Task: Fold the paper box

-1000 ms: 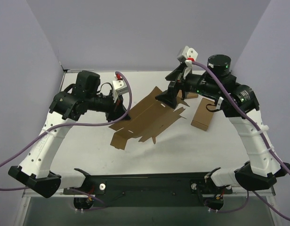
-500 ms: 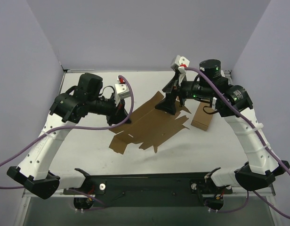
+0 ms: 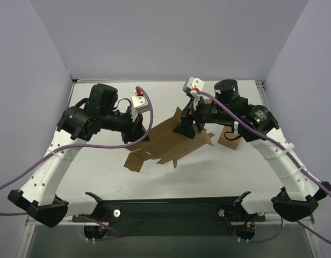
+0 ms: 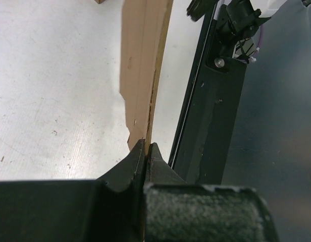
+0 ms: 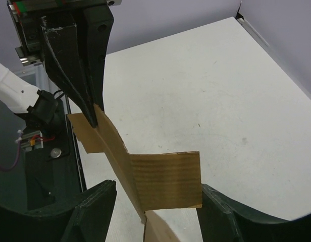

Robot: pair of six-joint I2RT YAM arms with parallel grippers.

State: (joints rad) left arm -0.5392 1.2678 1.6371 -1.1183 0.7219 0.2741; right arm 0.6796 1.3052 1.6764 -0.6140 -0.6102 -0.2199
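1. In the last second, the right claw (image 3: pixel 185 128) has swung to the left, onto the far right end of the paper box (image 3: pixel 165 142). The sheet has stayed in about the same place.
2. The creased brown sheet is held up above the middle of the desk (image 3: pixel 101 172). Its long axis runs from near left to far right, between the two claws.
3. The left claw (image 4: pixel 145 147) is closed on the sheet's left edge.
4. The right claw stands open, with one finger on each side of a raised flap (image 5: pixel 165 176).
5. I judge that the right arm is nearer to this flap, so the fold depends on it.
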